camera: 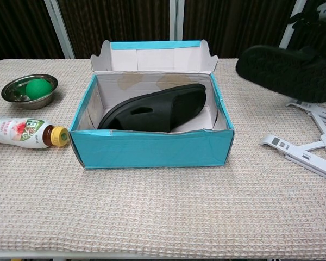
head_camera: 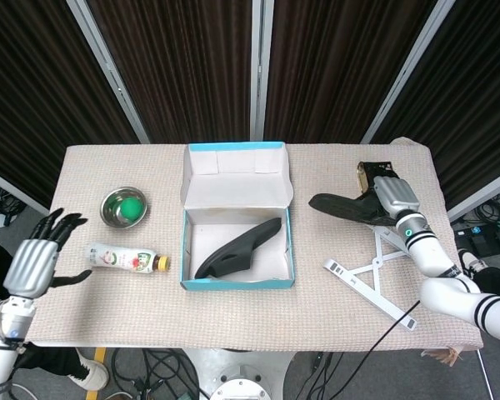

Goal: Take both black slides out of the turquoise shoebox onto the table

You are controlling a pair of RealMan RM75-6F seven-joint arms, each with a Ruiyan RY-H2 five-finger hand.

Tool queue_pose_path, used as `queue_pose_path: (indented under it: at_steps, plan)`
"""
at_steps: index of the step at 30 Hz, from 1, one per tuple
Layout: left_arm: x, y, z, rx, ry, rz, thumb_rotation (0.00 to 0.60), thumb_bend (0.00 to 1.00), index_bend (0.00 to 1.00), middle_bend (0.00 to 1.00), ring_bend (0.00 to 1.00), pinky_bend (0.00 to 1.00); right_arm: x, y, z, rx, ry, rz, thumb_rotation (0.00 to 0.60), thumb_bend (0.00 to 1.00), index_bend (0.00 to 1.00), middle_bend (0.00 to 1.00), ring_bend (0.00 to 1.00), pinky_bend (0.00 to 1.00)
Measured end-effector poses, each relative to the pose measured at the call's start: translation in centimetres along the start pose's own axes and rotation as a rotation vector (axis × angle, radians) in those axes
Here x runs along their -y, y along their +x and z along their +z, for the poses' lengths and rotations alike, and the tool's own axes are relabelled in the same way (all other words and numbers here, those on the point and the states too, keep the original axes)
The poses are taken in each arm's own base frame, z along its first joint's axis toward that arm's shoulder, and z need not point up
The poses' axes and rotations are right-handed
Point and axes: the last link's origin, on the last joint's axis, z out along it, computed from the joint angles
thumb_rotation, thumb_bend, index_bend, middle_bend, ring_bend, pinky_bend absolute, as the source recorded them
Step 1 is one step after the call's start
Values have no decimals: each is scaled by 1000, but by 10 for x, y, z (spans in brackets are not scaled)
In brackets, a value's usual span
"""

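The turquoise shoebox (head_camera: 237,284) (camera: 152,149) stands open mid-table with one black slide (head_camera: 237,248) (camera: 155,107) leaning inside it. My right hand (head_camera: 393,197) grips the other black slide (head_camera: 343,207) (camera: 285,72), held just above the table to the right of the box, over the white stand. In the chest view the held slide shows at the top right edge. My left hand (head_camera: 35,262) hovers at the far left, fingers spread, holding nothing; the chest view does not show it.
A steel bowl (head_camera: 123,207) (camera: 30,90) with a green ball and a lying bottle (head_camera: 123,259) (camera: 23,131) sit left of the box. A white folding stand (head_camera: 382,271) (camera: 309,144) lies on the right. A dark tin (head_camera: 368,172) is behind my right hand.
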Motion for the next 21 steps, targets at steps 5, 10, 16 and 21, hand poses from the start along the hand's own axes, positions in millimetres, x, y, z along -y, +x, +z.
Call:
queue_pose_path:
  at_steps: [5,10,16,21]
  plan:
    - [-39,1,45,80,-95,-50,600,0,183,140,81,142,-3,27,-9,-65,4,-3,600,21,0,0,0,0]
    - [-82,-8,83,185,-148,-80,600,0,175,142,81,150,-1,40,-19,-94,18,19,600,3,0,0,0,0]
    - [-124,-33,110,274,-156,-80,600,0,175,159,81,166,-10,59,-35,-146,29,41,600,2,0,0,0,0]
    - [-169,-60,124,341,-171,-74,600,0,199,234,158,201,-16,62,-41,-159,30,57,600,2,0,0,0,0]
